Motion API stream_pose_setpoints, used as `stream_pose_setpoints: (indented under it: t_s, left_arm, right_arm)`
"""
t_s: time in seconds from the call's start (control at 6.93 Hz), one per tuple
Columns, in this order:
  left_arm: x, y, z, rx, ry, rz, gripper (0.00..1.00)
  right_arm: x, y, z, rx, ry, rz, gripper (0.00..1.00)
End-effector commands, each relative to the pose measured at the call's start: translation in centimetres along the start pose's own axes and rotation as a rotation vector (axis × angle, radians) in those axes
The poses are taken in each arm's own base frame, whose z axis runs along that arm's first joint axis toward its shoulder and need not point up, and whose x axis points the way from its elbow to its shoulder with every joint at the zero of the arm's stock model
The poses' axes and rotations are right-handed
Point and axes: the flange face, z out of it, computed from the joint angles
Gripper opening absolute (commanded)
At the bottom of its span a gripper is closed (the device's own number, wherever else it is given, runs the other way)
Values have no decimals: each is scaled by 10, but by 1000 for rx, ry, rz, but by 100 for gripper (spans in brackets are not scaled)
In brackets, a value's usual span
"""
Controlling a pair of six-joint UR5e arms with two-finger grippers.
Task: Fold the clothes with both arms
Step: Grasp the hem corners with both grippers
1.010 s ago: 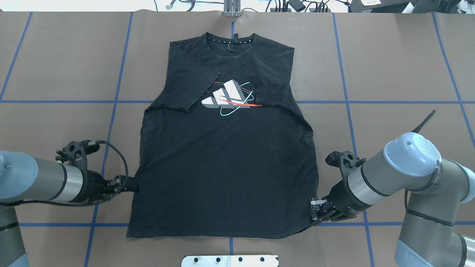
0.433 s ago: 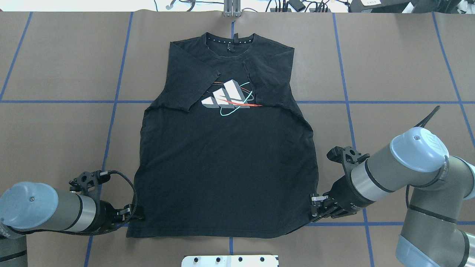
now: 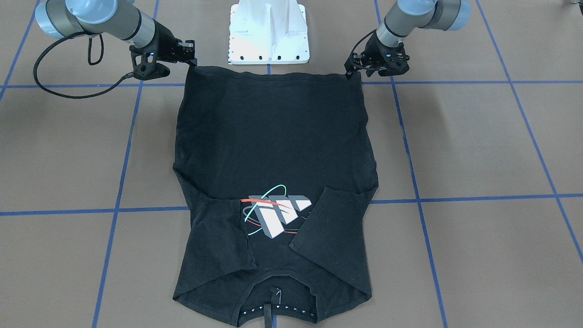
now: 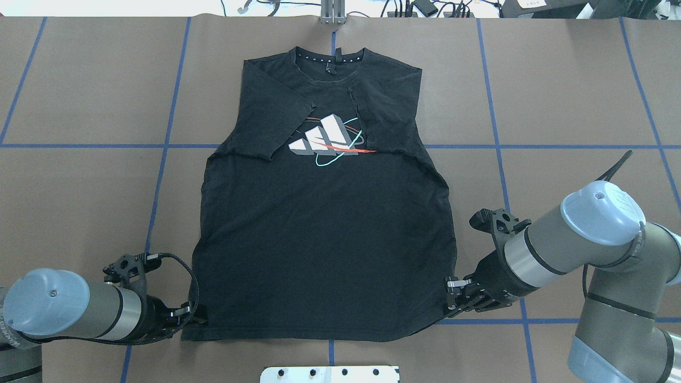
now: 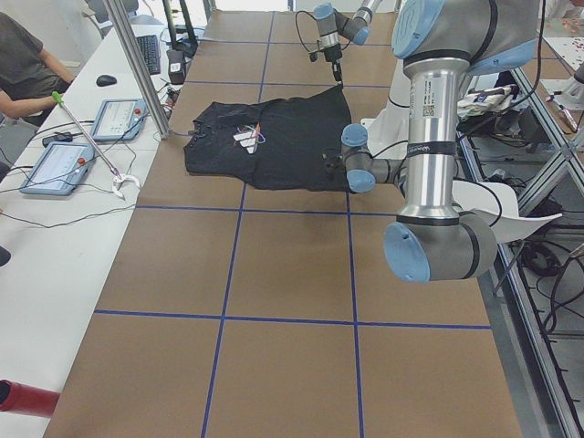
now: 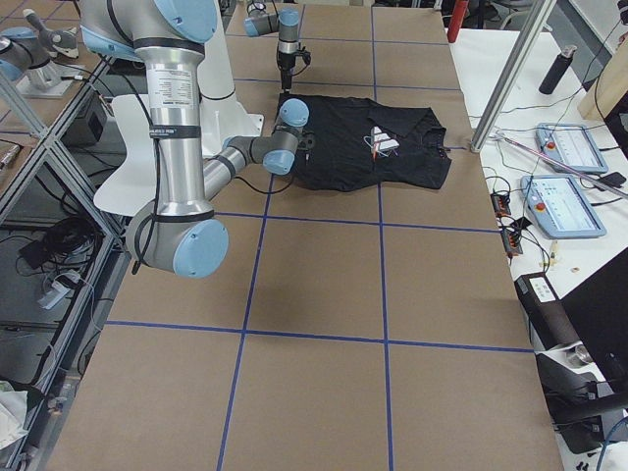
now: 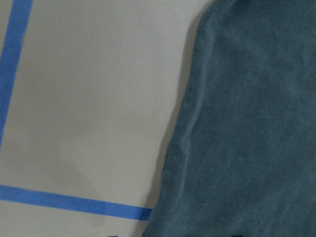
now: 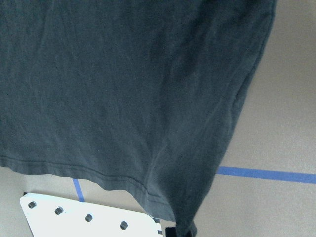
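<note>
Our T-shirt (image 4: 324, 239) lies flat on the table (image 4: 80, 213), logo (image 4: 325, 139) up (sleeves tucked inward). Our right gripper (image 4: 451, 300) pinches one hem corner, seemingly lifting it for the fold. Our left gripper (image 4: 192, 319) sits at the other corner, fingers still open, though we cannot tell whether they are closing.

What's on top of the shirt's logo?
One sleeve laps one edge of the logo, the other sleeve the opposite edge. Its blocks show uncovered; any print beneath the sleeves is hidden.
</note>
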Motion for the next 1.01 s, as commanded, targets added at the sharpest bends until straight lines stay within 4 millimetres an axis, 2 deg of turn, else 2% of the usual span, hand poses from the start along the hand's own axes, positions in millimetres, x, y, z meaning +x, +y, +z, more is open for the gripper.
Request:
stream_pose_setpoints:
  t_s: [0.0,0.29,0.87]
  left_arm:
    - [1,2,4,9,-1,3,82]
    - [2,3,4,6,0,3,76]
    - [2,9,8,-5,-3,10,72]
  right_arm:
    - [1,-2,-3,3,-1,3,0]
    - [2,-2,-3,0,0,6,0]
    - [3,-6,-8,3,-5,11,0]
